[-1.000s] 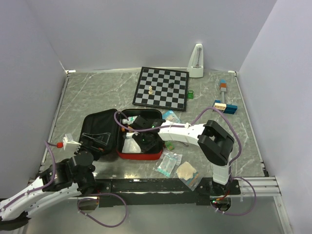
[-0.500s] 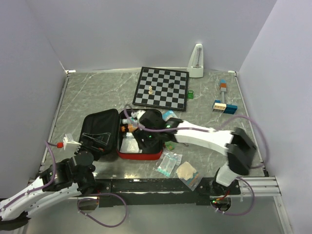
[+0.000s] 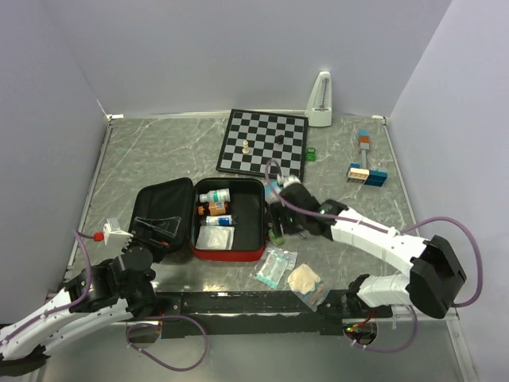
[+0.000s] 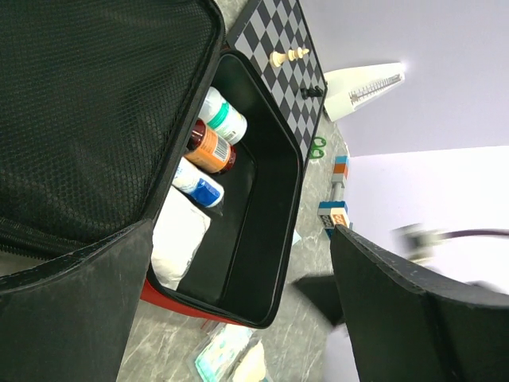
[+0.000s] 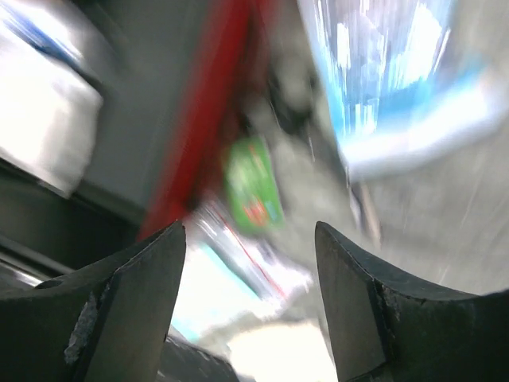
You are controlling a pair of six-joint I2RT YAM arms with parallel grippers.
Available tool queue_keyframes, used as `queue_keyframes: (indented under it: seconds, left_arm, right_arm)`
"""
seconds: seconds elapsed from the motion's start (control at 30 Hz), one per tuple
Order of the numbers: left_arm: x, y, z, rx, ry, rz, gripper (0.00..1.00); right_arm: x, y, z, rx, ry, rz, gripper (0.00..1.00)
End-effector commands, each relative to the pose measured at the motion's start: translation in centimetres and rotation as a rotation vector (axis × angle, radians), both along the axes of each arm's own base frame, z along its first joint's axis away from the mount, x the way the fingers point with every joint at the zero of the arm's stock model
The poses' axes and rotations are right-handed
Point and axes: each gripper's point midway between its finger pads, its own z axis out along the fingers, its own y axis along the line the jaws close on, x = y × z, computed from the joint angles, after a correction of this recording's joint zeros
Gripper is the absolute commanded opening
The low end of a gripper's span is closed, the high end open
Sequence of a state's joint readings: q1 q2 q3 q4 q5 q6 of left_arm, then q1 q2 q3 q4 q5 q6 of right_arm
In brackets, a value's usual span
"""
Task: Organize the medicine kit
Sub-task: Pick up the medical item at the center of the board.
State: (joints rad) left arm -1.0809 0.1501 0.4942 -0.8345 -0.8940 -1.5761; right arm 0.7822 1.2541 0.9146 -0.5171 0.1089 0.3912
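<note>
right tool (image 5: 248, 239) pulled out, bottles (image 3: 215, 196) left inside
it had quit the open medicine kit (image 3: 248, 219) mid-counter, fingers now apart and empty by its right edge; packets (image 3: 277, 267) still waited outside. left tool (image 3: 155, 229) gaped, idle.

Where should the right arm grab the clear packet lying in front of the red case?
Probably from straight above, pinching the clear packet across its short side: it lies flat, and the red case and a tan packet sit close on either side.
</note>
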Motion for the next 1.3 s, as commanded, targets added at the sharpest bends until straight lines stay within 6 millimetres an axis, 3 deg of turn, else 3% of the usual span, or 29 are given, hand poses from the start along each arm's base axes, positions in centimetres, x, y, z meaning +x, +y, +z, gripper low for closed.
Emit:
queue_keyframes:
  seconds: [0.0,0.2,0.57,0.73,0.93,1.0,1.1,1.27]
  left_arm:
    - [0.1,-0.3,0.3,-0.020,-0.011,-0.006,0.96]
    - [0.2,-0.6,0.7,-0.007,-0.024,-0.016,0.96]
    - [0.1,-0.7,0.6,-0.003,-0.010,-0.020,0.96]
    - [0.1,-0.6,0.4,0.008,-0.002,-0.018,0.96]
    - [0.2,-0.8,0.3,0.004,0.002,-0.019,0.96]
    - [0.2,-1.0,0.3,0.006,0.001,-0.024,0.96]
    - [0.2,-1.0,0.2,0.005,0.005,-0.025,0.96]
    - [0.1,-1.0,0.1,0.003,0.008,-0.025,0.97]
  right_arm:
    - [-2.2,-0.6,-3.4,0.050,0.080,-0.069,0.74]
    - [-2.3,-0.7,-6.7,-0.019,0.133,-0.072,0.73]
    - [-1.0,1.1,-8.8,-0.010,0.148,-0.062,0.74]
    - [-0.8,0.3,-10.4,-0.067,0.168,-0.101,0.73]
    - [-1.3,-0.5,-11.3,-0.075,0.170,-0.125,0.57]
    - [-1.5,-0.7,-11.3,-0.071,0.172,-0.128,0.50]
    - [-1.8,-1.3,-10.5,-0.065,0.158,-0.145,0.47]
    - [-1.6,-2.0,-5.9,-0.013,0.039,-0.159,0.43]
